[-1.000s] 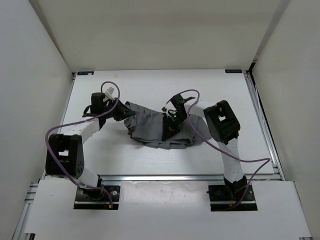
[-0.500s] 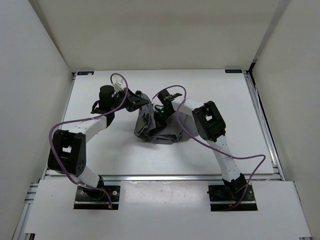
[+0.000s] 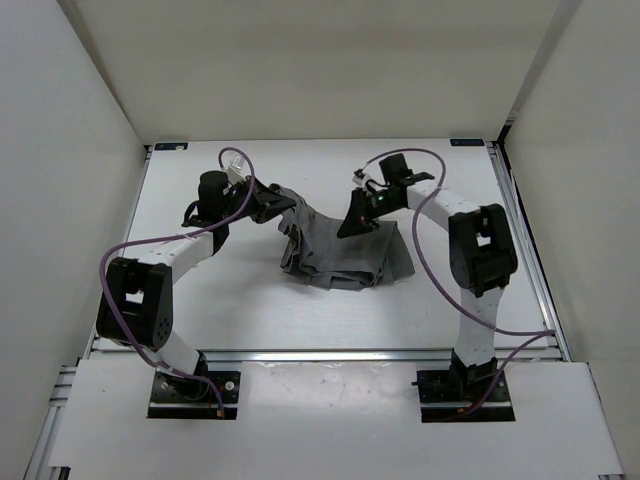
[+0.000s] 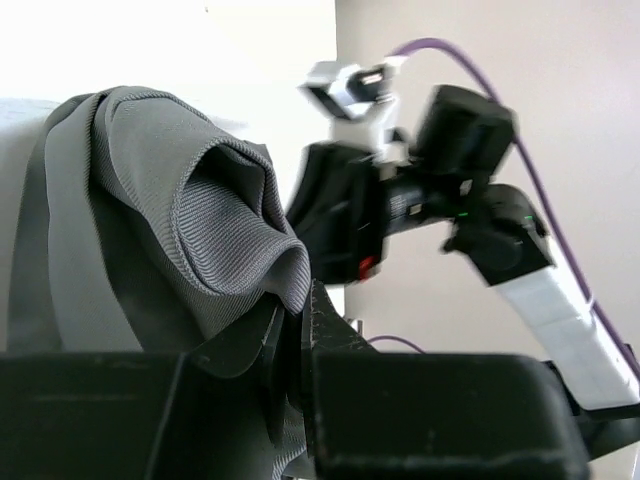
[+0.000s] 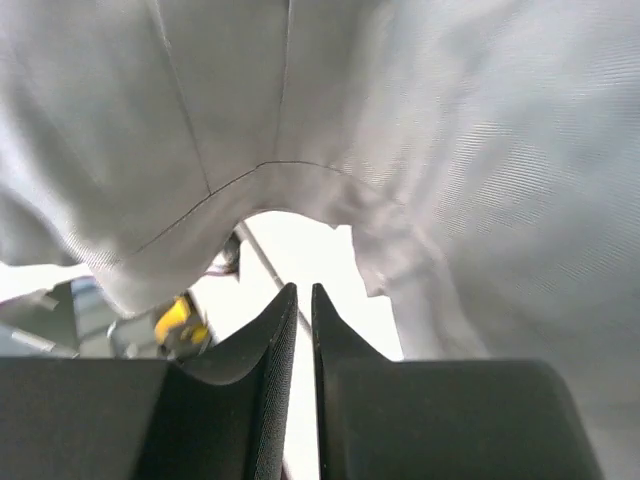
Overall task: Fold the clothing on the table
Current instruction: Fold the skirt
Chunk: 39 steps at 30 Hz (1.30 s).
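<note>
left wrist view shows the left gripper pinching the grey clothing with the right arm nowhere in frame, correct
Not quite. The left gripper does pinch the clothing, but the right arm is in frame. The left wrist view shows it just beyond the raised fabric, to the right.

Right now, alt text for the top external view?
A crumpled dark grey fabric garment lies mid-table on a flat white tabletop, with its far edge lifted off the surface. The left gripper pinches the far-left corner, and the right gripper is empty above the garment.
</note>
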Each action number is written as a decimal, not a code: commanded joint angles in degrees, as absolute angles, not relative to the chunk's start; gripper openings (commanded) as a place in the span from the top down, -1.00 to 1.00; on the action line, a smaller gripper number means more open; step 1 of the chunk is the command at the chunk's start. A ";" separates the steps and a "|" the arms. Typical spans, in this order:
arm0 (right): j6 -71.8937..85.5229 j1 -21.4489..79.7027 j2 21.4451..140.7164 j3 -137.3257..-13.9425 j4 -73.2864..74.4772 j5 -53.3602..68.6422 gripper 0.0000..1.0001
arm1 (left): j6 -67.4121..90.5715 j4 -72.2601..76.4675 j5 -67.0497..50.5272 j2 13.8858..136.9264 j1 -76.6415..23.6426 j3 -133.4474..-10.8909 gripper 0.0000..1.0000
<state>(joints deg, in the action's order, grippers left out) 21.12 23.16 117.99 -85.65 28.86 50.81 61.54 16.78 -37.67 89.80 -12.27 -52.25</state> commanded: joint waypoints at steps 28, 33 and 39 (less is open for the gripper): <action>13.80 29.35 124.19 -83.23 36.83 27.16 0.72 | 64.86 20.66 -32.35 95.71 -19.23 -59.58 1.00; 15.11 29.88 125.86 -84.46 35.95 27.95 0.74 | 65.56 21.27 -30.50 96.33 -23.90 -58.01 1.00; 17.67 27.16 126.83 -85.34 33.67 30.23 0.74 | 65.40 20.48 -27.35 93.26 -29.35 -51.43 1.00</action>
<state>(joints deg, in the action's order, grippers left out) 17.45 28.88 123.98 -84.64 36.05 34.79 65.39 20.34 -30.00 96.86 -27.29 -54.72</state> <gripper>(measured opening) 0.132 0.174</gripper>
